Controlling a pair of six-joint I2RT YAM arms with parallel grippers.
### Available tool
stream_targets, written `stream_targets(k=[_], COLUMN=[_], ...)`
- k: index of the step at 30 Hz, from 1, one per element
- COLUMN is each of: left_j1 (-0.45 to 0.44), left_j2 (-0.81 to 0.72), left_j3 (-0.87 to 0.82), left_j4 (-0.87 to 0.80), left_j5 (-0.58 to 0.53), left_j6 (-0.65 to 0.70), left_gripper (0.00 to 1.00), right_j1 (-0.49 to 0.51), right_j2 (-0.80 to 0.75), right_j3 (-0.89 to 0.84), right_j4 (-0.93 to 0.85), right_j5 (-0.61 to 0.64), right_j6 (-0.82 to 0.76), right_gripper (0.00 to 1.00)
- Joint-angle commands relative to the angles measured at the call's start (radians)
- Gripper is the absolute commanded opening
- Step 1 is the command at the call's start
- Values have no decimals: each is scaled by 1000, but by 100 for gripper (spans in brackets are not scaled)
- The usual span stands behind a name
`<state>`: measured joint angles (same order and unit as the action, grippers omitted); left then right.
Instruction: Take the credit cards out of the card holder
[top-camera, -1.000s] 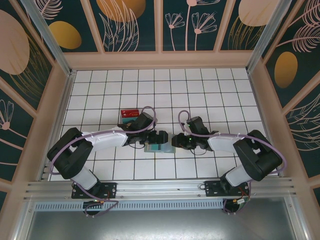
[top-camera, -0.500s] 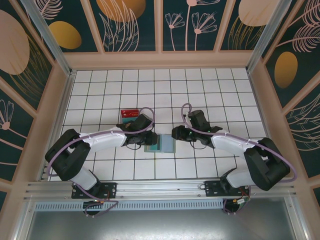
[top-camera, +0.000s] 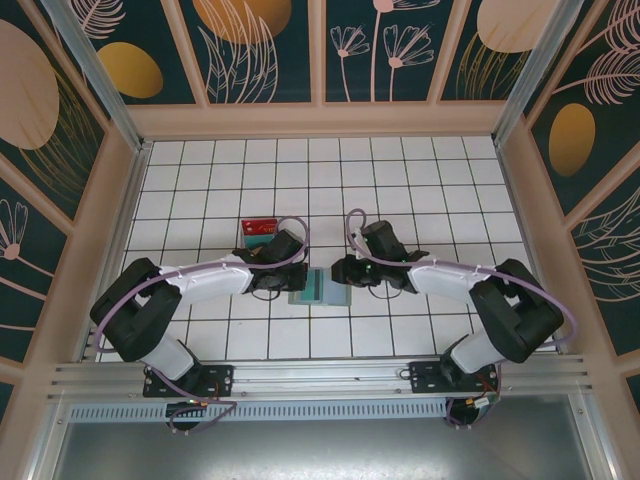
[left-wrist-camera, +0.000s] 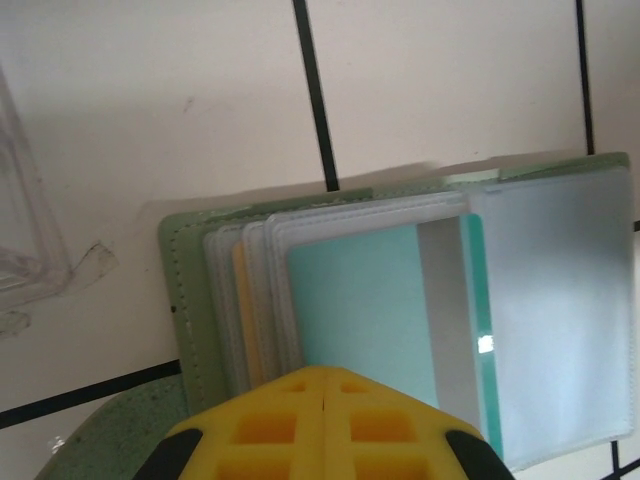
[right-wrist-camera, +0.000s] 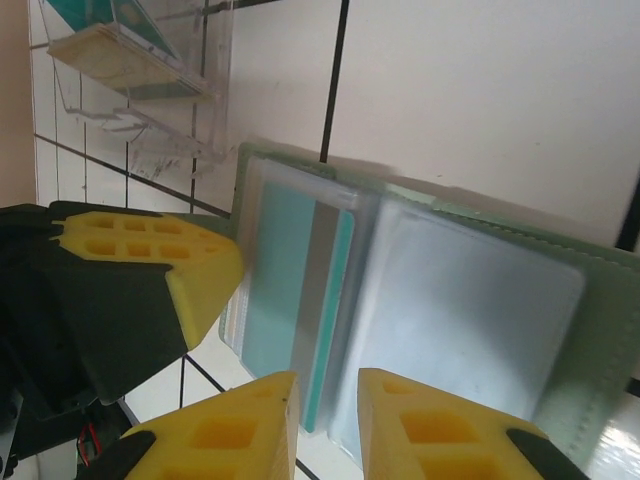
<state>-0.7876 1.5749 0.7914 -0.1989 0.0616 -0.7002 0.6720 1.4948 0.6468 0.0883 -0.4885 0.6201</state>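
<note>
One teal card (left-wrist-camera: 352, 300) in open card holder (left-wrist-camera: 186, 290) — left gripper (left-wrist-camera: 325, 388) closed.

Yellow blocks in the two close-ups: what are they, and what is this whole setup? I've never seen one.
Two robot arms sit at a white tiled table. One picture looks down from above, and the others come from wrist cameras. A green card holder lies open between them, with a teal card in its sleeve. The yellow blocks are claws: the left claw is shut at the holder's edge, and the right claw is slightly open by the card. A clear tray stands nearby.
</note>
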Motion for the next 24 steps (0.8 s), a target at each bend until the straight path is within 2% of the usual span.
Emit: stream_targets(k=[1, 13, 19, 24], left_j1=[-3, -4, -3, -3], left_j2=[14, 42, 50, 50], left_j3=[-17, -29, -40, -38], left_j4=[-30, -14, 6, 6], left_j5=[-30, 2, 28, 30], left_j6=[-8, -10, -18, -16], left_gripper=[0, 0, 0, 0], right_j1=[15, 29, 29, 29], right_j2=[30, 101, 146, 172], right_j3=[39, 53, 54, 59], right_j4=[35, 46, 79, 82], right_j5=[-30, -62, -114, -125], right_j6=[7, 10, 21, 23], right_gripper=[23, 24, 16, 16])
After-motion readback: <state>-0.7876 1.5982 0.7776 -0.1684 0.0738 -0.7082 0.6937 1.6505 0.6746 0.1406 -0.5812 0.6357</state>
